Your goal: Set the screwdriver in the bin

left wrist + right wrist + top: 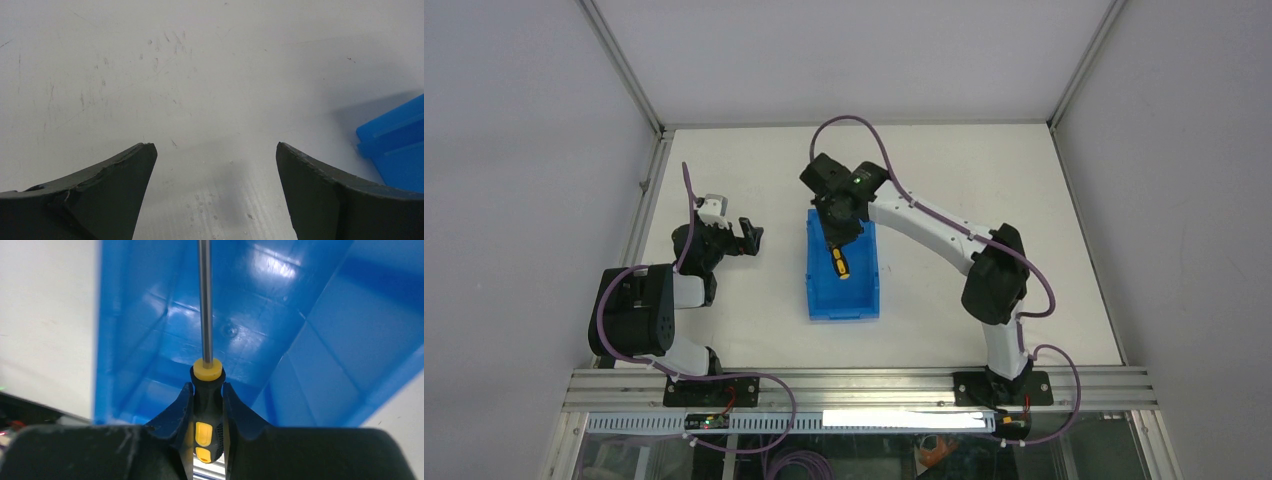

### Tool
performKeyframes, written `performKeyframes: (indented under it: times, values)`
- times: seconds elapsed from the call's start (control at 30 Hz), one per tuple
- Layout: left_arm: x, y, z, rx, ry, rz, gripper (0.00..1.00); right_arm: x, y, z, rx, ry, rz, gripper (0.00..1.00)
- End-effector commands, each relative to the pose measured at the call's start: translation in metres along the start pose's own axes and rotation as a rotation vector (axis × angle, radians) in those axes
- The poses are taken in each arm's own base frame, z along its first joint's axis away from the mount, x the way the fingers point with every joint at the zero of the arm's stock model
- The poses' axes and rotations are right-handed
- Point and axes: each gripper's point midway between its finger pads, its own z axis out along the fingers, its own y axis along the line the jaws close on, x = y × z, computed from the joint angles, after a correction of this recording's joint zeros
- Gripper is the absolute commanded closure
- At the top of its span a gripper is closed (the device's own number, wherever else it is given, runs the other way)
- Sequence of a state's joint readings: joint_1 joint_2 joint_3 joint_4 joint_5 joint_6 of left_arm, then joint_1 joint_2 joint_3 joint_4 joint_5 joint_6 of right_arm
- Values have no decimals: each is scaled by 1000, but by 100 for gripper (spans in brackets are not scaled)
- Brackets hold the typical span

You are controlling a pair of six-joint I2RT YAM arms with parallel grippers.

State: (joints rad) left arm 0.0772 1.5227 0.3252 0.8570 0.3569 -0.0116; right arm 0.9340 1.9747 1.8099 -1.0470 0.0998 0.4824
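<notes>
The blue bin (pixel 854 300) stands open-topped on the white table, mid-table between the two arms. My right gripper (pixel 835 240) hangs over the bin's far half, shut on the screwdriver (pixel 840 264). In the right wrist view its fingertips (pixel 186 392) press both sides of the black-and-yellow handle of the screwdriver (pixel 207 371). The metal shaft points away from the camera, over the inside of the bin (pixel 320 340). My left gripper (pixel 750 236) sits left of the bin, and in its own view the left gripper (pixel 215 146) is open over bare table, with a corner of the bin (pixel 395 145) at the right.
Grey enclosure walls with aluminium posts (pixel 629 75) surround the table. An aluminium rail (pixel 854 385) carrying both arm bases runs along the near edge. The right arm's purple cable (pixel 864 125) loops above the bin.
</notes>
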Motion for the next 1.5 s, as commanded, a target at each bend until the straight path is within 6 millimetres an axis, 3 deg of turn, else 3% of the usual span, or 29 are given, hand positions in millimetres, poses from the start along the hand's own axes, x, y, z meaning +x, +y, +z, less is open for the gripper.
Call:
performKeyframes:
  times: [0.0, 0.33, 0.43, 0.57, 0.7, 0.8, 1.03, 1.1, 1.13, 1.17, 1.2, 1.23, 1.4, 1.47]
  values:
    - [-22, -3, 5, 14, -75, 29, 1, -5, 7, 9, -27, -102, 31, 100]
    - [-22, -3, 5, 15, -75, 29, 1, 17, -12, 68, 71, -80, 67, 99]
    - [-22, -3, 5, 15, -75, 29, 1, 21, -15, 75, 87, -66, 68, 86]
    - [-22, -3, 5, 15, -73, 29, 1, 18, -17, 69, 99, -78, 76, 69]
    - [-22, -3, 5, 15, -74, 29, 1, 7, -16, 51, 102, -133, 86, 59]
    - [-22, -3, 4, 15, -74, 29, 1, -1, -14, 33, 108, -169, 76, 57]
    - [-22, -3, 5, 14, -74, 29, 1, -27, -10, -37, 73, -303, 34, 57]
    - [-22, -3, 5, 15, -74, 29, 1, -34, -12, -60, 53, -355, 21, 51]
    - [-23, -3, 5, 15, -75, 29, 1, -37, -14, -70, 49, -379, 11, 41]
    - [-22, -3, 5, 15, -74, 29, 1, -40, -17, -80, 47, -403, 2, 26]
    - [-23, -3, 5, 14, -75, 29, 1, -42, -21, -90, 45, -427, -8, 6]
    - [-22, -3, 4, 14, -74, 29, 1, -44, -27, -98, 46, -447, -15, 2]
    - [-22, -3, 4, 14, -73, 28, 1, -50, -77, -132, 67, -550, 39, 1]
    - [-22, -3, 4, 14, -73, 29, 1, -48, -103, -132, 68, -564, 82, 1]
